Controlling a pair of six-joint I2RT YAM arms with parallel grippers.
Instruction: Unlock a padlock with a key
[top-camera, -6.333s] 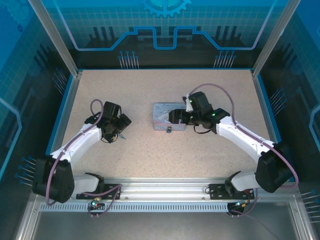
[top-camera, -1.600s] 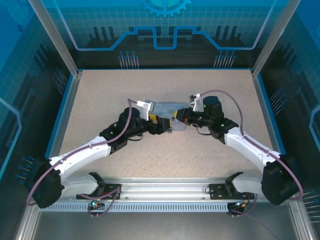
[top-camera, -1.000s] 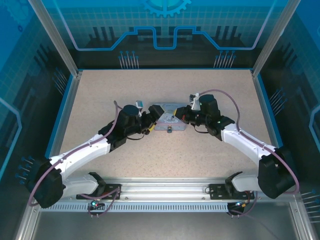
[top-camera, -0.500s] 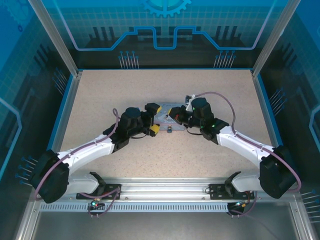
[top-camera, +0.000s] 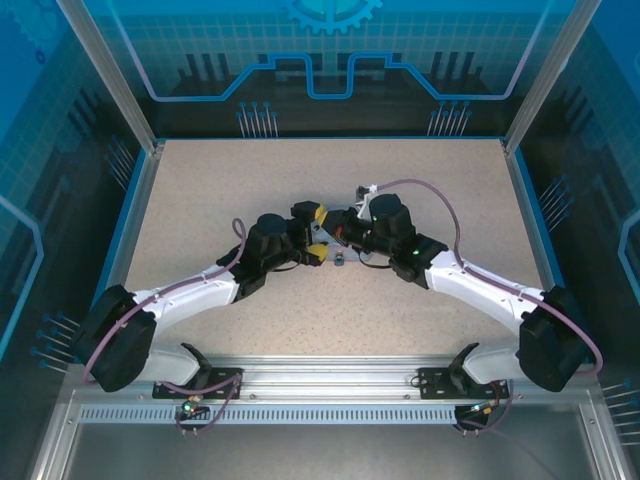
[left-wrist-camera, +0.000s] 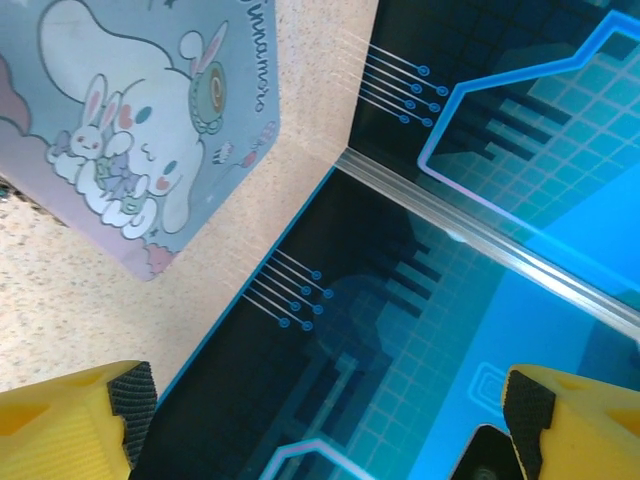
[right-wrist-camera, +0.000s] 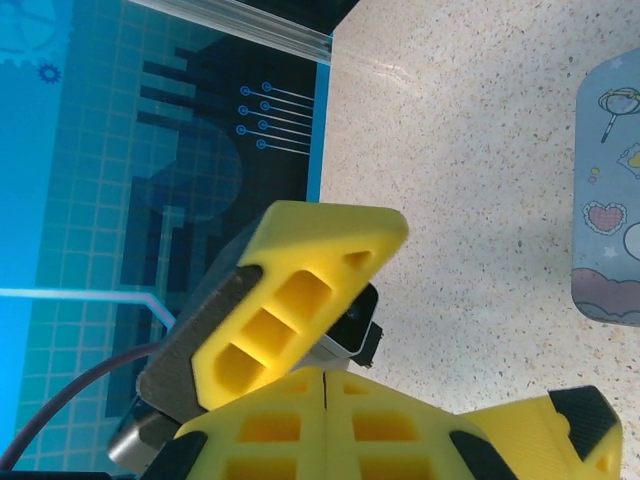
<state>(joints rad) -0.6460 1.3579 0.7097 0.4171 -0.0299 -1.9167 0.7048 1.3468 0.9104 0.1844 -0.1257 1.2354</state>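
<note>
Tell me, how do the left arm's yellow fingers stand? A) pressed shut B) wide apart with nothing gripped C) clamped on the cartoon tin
B: in the left wrist view the left fingers sit at opposite edges of the picture, and the tin lies beyond them, ungripped.

We no longer see the left gripper (top-camera: 317, 233) parked well off to the left of the desk (top-camera: 200, 190); it now reaches in to the middle and hangs over the cartoon tin (left-wrist-camera: 150, 130), jaws spread wide. The right gripper (top-camera: 336, 228) now sits further left than before, off the tin's right end and nose to nose with the left one. Together they now hide most of the tin from above, where earlier its left part lay in plain sight.
</note>
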